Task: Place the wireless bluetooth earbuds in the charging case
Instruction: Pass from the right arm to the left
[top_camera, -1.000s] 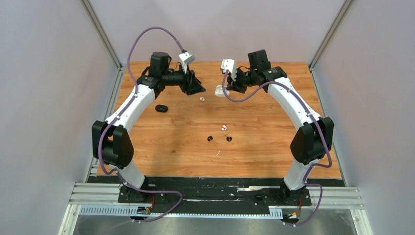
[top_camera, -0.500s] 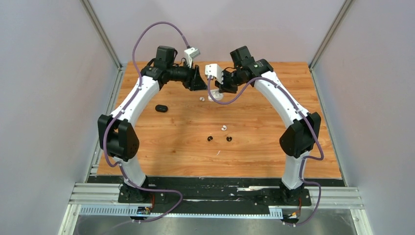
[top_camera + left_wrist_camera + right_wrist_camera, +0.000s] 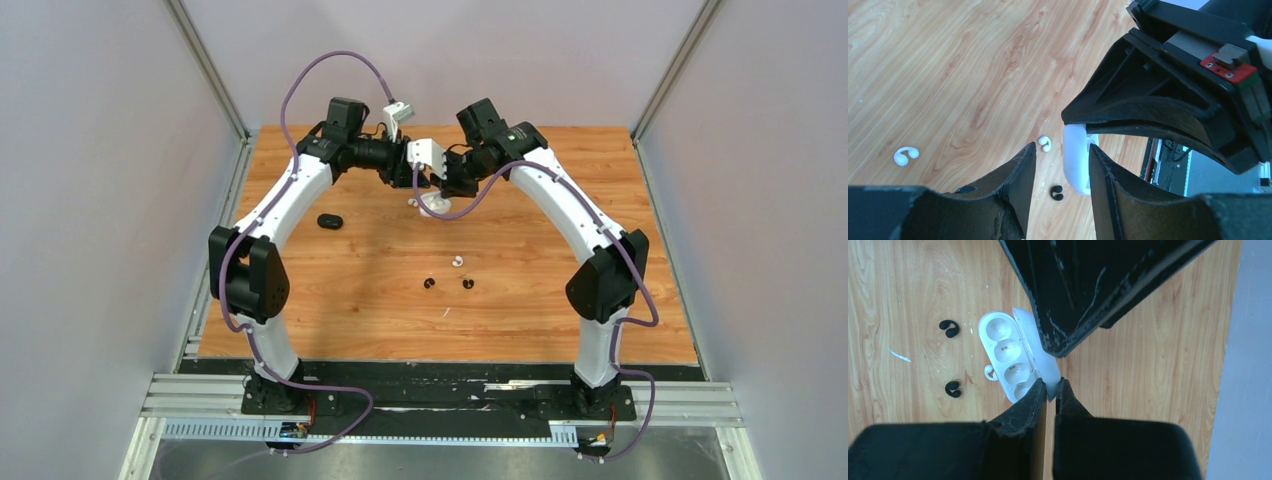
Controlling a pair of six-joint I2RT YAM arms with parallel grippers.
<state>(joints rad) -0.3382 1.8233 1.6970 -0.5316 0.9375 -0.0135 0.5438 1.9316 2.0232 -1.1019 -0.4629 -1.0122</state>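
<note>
The right pincer (image 3: 1050,390), clenched on the lid of the open charging case (image 3: 1003,347), should hold it steady while the open left pincer (image 3: 1060,170) closes on the case.

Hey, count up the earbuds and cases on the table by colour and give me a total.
White earbuds: 2
Black earbuds: 2
White case: 1
Black case: 1
Total: 6
</note>
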